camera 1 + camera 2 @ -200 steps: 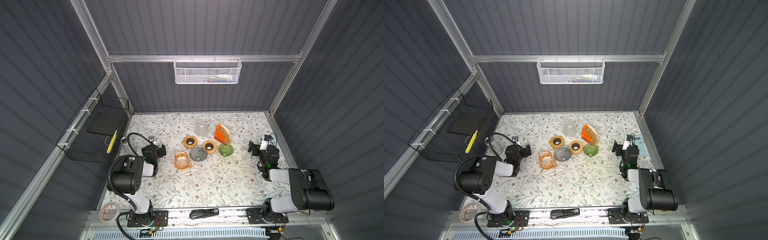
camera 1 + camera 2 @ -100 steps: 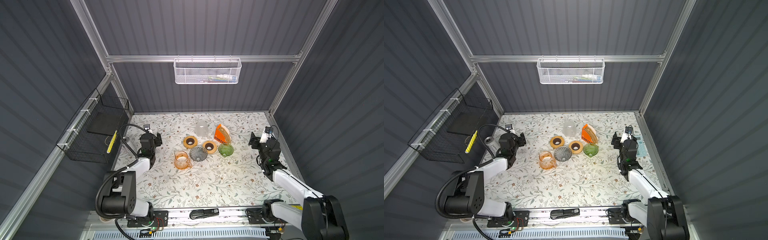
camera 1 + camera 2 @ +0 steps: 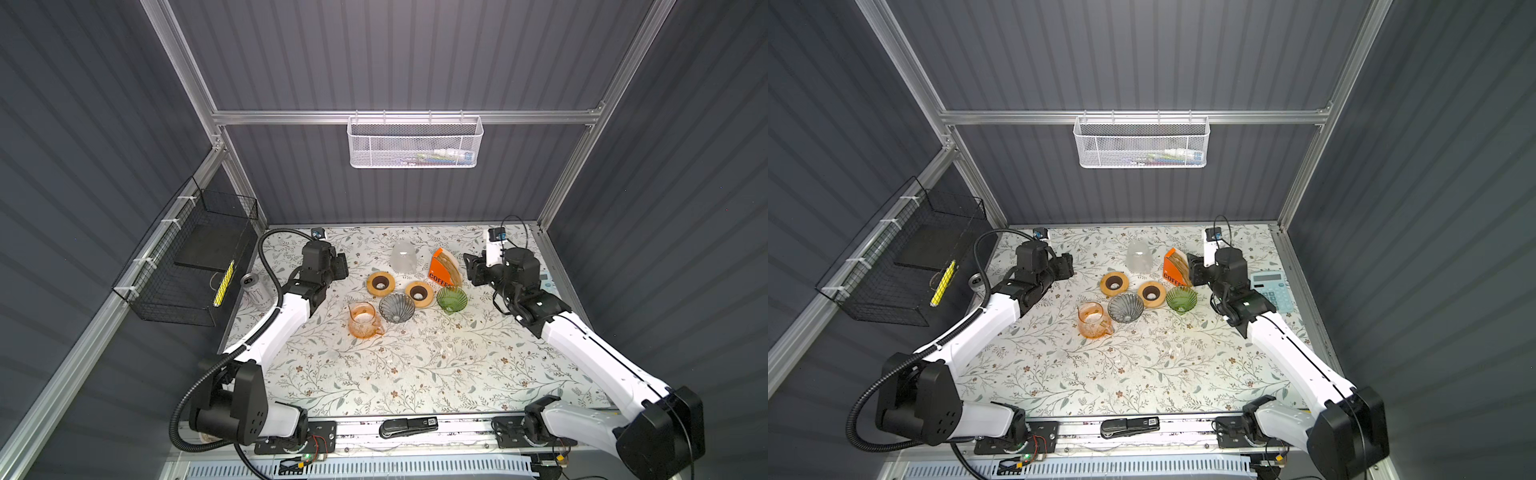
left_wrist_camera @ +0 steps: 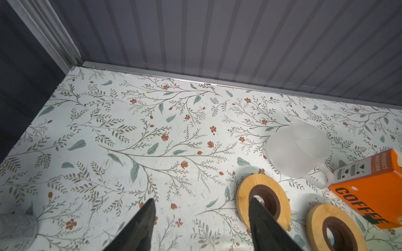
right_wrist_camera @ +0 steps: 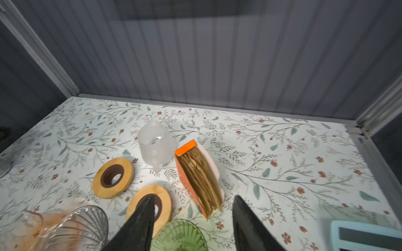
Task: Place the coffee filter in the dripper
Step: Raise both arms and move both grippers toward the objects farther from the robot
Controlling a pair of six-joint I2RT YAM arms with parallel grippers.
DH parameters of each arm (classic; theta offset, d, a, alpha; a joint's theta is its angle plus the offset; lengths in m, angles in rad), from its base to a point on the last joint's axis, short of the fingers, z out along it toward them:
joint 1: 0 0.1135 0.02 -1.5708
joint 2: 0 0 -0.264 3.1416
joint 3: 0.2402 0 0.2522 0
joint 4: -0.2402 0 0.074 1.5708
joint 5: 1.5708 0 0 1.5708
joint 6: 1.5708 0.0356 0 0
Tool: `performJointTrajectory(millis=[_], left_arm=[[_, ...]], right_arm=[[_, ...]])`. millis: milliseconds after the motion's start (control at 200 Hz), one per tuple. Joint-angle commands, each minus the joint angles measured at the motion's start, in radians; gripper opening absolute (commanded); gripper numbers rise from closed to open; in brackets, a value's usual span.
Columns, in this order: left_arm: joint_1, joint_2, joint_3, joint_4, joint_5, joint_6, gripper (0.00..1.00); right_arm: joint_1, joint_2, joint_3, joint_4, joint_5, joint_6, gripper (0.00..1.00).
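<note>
Filter box (image 5: 200, 184) — apparently beside green dripper (image 5: 180, 236)

Both arms wear white shells between black joints. The left arm (image 3: 276, 328) carries a ribbed black hose (image 3: 270, 272), and its near shoulder housing (image 3: 245, 399) (dotted with small holes) is black and rounded, like the right arm (image 3: 590, 353). The left gripper (image 4: 201, 198) has matte black wedge fingers (image 4: 141, 226).
</note>
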Motion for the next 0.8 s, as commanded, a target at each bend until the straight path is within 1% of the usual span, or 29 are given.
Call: performJointTrajectory(millis=[0, 230, 375, 480, 590, 795], left_arm=[[0.006, -0.038, 0.053, -0.163, 0.034, -0.066, 0.67], [0.006, -0.028, 0.115, -0.303, 0.058, -0.076, 0.66], [0.006, -0.04, 0.092, -0.313, 0.095, -0.09, 0.66], [0.006, -0.061, 0.057, -0.299, 0.119, -0.114, 0.65], [0.006, -0.081, 0.026, -0.291, 0.138, -0.141, 0.64], [0.006, -0.111, -0.005, -0.299, 0.153, -0.134, 0.64]], right_arm=[[0.05, 0.069, 0.085, -0.123, -0.069, 0.02, 0.57], [0.136, 0.247, 0.25, -0.203, -0.1, 0.017, 0.56], [0.179, 0.352, 0.332, -0.246, -0.122, 0.005, 0.55], [0.184, 0.414, 0.355, -0.231, -0.129, 0.021, 0.55], [0.184, 0.483, 0.413, -0.268, -0.145, 0.032, 0.52], [0.18, 0.597, 0.501, -0.296, -0.144, 0.036, 0.48]])
